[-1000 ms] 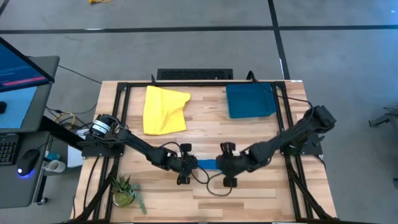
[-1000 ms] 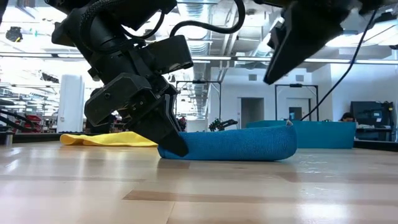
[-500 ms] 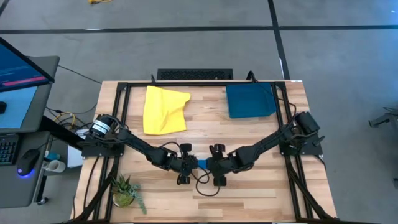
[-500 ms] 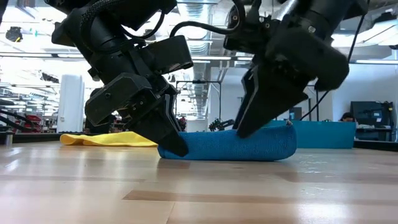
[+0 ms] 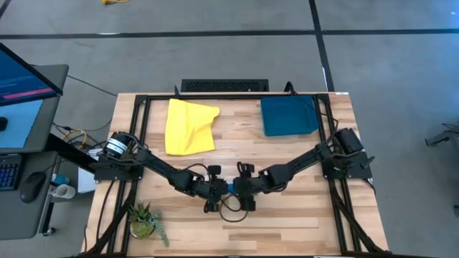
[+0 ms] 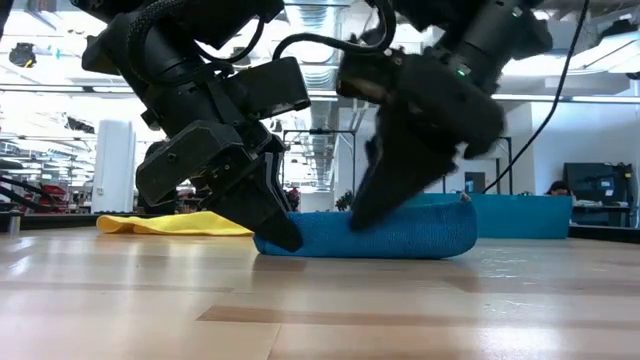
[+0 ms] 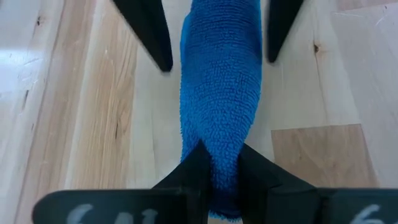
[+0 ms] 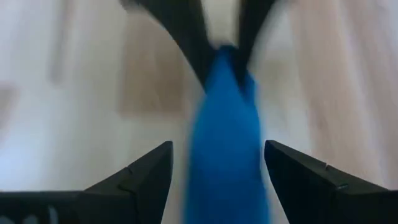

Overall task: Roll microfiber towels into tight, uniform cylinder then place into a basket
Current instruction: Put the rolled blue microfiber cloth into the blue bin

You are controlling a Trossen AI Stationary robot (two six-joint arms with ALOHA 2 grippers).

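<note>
We judge the task partly done. The blue towel [image 6: 385,232] lies rolled at lower centre of the high view, long axis left-right. The left gripper [image 7: 219,167] pinches one end; the right gripper [image 8: 214,163] straddles it, spread wide. The yellow towel [image 5: 189,125] lies unrolled at upper left; the basket [image 5: 288,115], upper right, holds nothing.

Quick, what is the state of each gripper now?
Left gripper: closed on one end of the rolled blue towel.
Right gripper: open, fingers on either side of the towel, not gripping.
</note>
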